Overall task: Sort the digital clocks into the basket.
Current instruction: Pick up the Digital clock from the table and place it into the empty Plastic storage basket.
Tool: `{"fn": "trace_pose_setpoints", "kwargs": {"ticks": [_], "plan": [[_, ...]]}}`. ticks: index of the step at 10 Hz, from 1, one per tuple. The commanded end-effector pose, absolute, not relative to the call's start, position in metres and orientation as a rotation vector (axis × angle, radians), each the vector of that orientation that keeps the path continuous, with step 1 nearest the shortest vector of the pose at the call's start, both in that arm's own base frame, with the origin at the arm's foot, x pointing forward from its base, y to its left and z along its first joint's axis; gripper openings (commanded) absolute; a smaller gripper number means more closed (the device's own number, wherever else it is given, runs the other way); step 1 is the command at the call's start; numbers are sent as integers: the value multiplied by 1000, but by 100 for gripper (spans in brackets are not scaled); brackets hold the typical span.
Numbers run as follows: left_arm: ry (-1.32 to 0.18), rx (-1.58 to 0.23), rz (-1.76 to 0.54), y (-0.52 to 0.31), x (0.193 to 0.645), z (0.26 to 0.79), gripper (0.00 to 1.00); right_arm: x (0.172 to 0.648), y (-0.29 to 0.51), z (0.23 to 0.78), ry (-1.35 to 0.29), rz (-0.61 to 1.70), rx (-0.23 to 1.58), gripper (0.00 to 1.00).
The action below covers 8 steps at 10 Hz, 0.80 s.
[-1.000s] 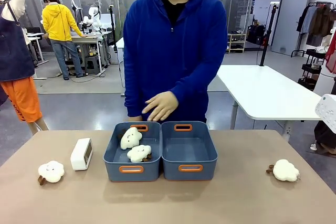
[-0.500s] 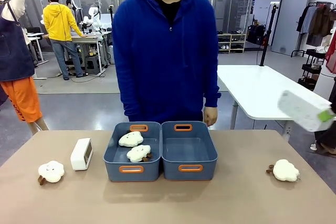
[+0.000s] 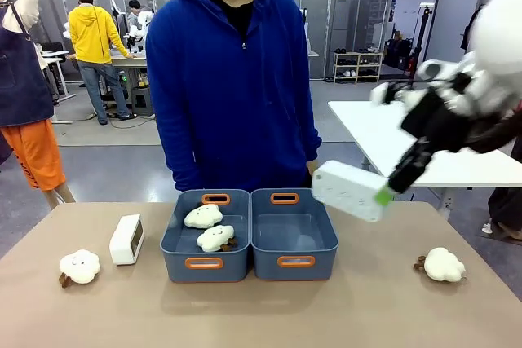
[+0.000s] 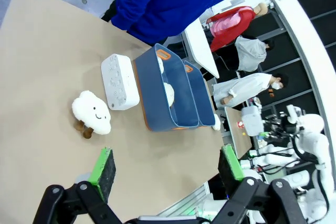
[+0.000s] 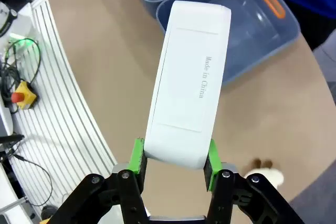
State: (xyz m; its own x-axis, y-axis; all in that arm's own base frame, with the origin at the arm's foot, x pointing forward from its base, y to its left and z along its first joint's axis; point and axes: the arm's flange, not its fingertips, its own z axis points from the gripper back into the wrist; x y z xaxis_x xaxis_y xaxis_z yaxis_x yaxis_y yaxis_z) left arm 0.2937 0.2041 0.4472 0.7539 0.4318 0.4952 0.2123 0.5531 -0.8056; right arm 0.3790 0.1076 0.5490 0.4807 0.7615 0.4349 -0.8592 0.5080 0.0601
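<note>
My right gripper (image 3: 383, 195) (image 5: 173, 157) is shut on a white digital clock (image 3: 349, 190) (image 5: 189, 80), holding it in the air over the right rim of the right blue-grey basket (image 3: 294, 235) (image 5: 247, 11). That basket has nothing in it. A second digital clock (image 3: 126, 239) (image 4: 119, 80) stands on the table left of the left basket (image 3: 204, 238) (image 4: 157, 95). My left gripper (image 4: 164, 166) hangs open high above the table's left end, with nothing between its fingers.
The left basket holds two fluffy cream plush toys (image 3: 210, 227). Another plush (image 3: 79, 266) (image 4: 92, 113) lies at the front left and one more plush (image 3: 443, 264) (image 5: 265, 177) at the right. A person in a blue hoodie (image 3: 232, 79) stands behind the baskets.
My right arm has swung in from the right, carrying the clock leftward to the right basket's edge. The person's hand left the bin and the person shifted left.
</note>
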Motion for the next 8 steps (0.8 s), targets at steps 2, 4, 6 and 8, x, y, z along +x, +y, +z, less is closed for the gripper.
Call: {"fn": "trace_pose_setpoints", "kwargs": {"ticks": [2,4,6,8], "plan": [[-754,-1020,140,206,296,448,100,429,159,523,-371,1058,259,9],[-754,-1020,140,206,296,448,100,456,187,488,-373,1096,226,9],[-754,-1020,140,206,296,448,100,470,197,455,-337,1131,265,9],[-754,-1020,140,206,296,448,100,477,206,425,-309,1177,245,9]]}}
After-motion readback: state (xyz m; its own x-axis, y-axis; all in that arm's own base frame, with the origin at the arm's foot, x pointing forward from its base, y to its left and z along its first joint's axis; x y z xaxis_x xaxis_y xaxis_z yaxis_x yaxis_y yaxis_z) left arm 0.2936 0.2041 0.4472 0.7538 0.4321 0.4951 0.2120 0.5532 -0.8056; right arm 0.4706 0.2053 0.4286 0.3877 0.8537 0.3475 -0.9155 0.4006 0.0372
